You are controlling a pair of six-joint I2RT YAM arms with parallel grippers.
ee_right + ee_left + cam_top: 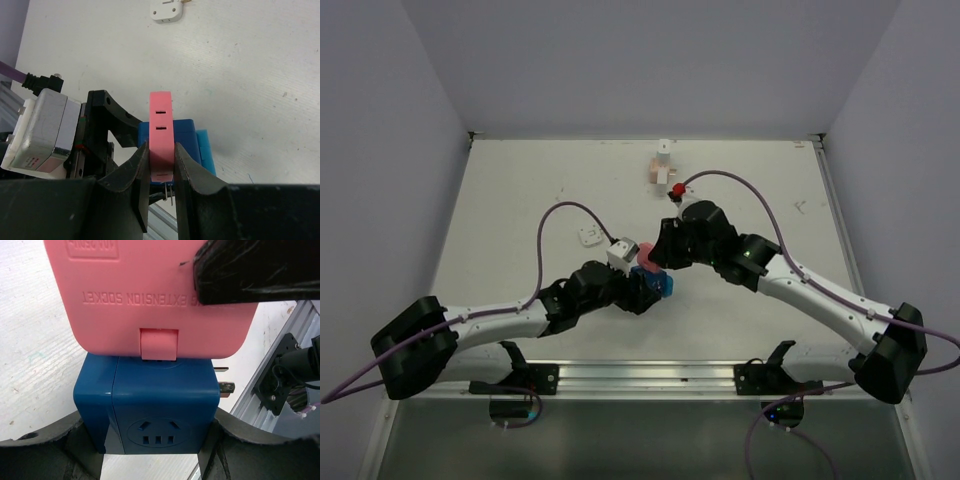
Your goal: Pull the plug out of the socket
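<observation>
Fingers (60, 447) of the left gripper (152, 452) press on both sides of the blue socket (150, 405) and look clamped on it. The right gripper (161, 167) pinches the pink plug (161, 130) flat between its fingers (137, 172), shut tight on it. Plug and socket sit joined face to face over the middle of the table (520, 200), between the two arms. Both grips look set, so the step in hand is the pull itself, not yet begun. The next move likely calls for drawing the two straight apart along the pins, with the left gripper bracing the socket and no twisting, since a skewed pull could bind the pins or let the thin plug slip
</observation>
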